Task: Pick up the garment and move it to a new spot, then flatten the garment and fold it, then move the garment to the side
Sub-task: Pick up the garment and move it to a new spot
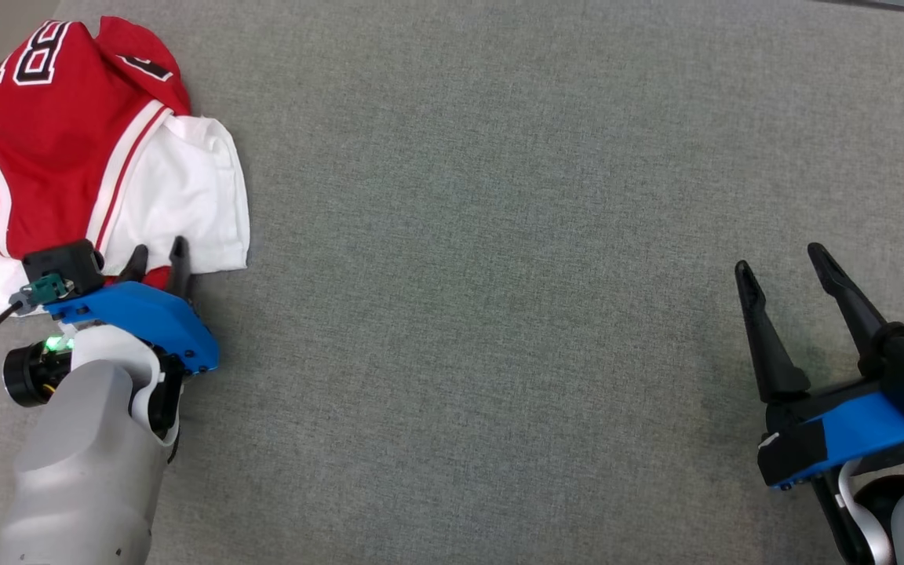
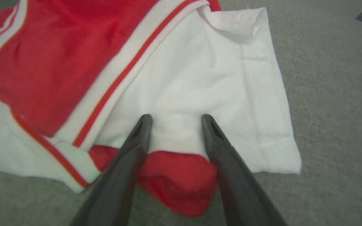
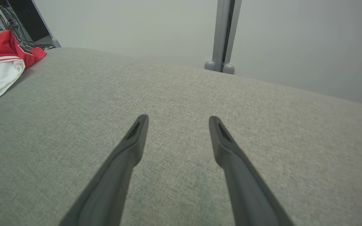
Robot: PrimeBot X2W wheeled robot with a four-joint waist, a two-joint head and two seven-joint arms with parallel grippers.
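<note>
Garment (image 1: 67,141), a red and white jersey, lies bunched at the far left of the grey bench (image 1: 499,235), so the first step, the pick-up, seems to be in hand. The left pincer (image 1: 158,251) stands spread astride its near edge, a red fold between the jaws but not yet pinched; the right pincer (image 1: 780,259) hovers spread and empty, well apart. Next, the left must close firmly on that fold, then lift.

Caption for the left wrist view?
Jaws open, left gripper straddles a red fold of the crumpled garment on a grey surface.
</note>
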